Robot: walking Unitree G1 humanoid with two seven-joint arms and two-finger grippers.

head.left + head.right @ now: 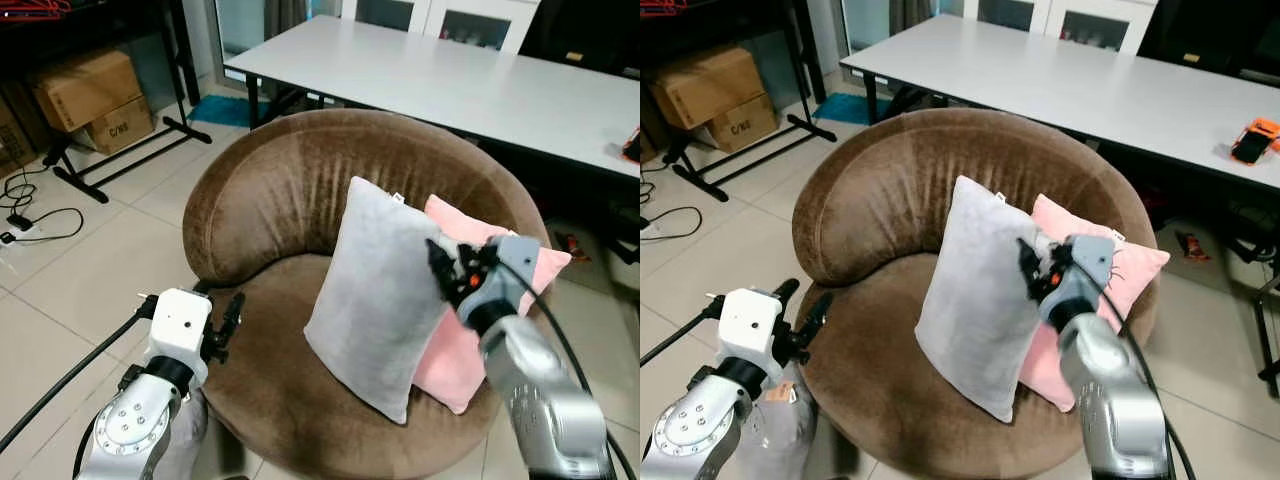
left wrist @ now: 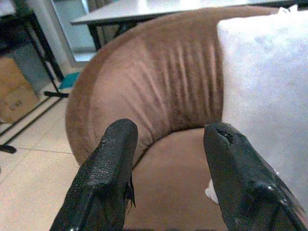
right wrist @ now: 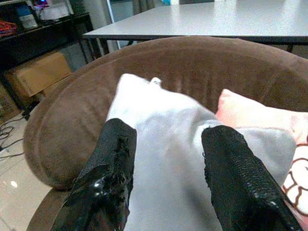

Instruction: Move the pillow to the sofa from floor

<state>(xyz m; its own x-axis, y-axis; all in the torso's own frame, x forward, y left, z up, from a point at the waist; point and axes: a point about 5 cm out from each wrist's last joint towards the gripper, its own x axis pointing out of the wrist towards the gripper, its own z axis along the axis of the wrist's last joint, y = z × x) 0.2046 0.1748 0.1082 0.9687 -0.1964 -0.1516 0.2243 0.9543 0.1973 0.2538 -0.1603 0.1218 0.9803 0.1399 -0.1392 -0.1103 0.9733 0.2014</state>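
A grey pillow [image 1: 372,300] stands upright on the seat of the round brown sofa chair [image 1: 270,190] and leans against a pink pillow [image 1: 452,365] behind it. My right gripper [image 1: 438,262] is at the grey pillow's upper right edge. In the right wrist view its fingers [image 3: 115,159] stand apart and open, with the grey pillow [image 3: 163,144] bulging between them. My left gripper [image 1: 802,303] hovers open at the chair's front left rim, holding nothing. In the left wrist view it [image 2: 169,132] faces the chair's backrest.
A long white table [image 1: 480,80] stands right behind the chair, with an orange object [image 1: 1252,140] on it. Cardboard boxes [image 1: 85,90] and a black rack base [image 1: 120,160] are at the far left. Cables [image 1: 35,225] lie on the tiled floor.
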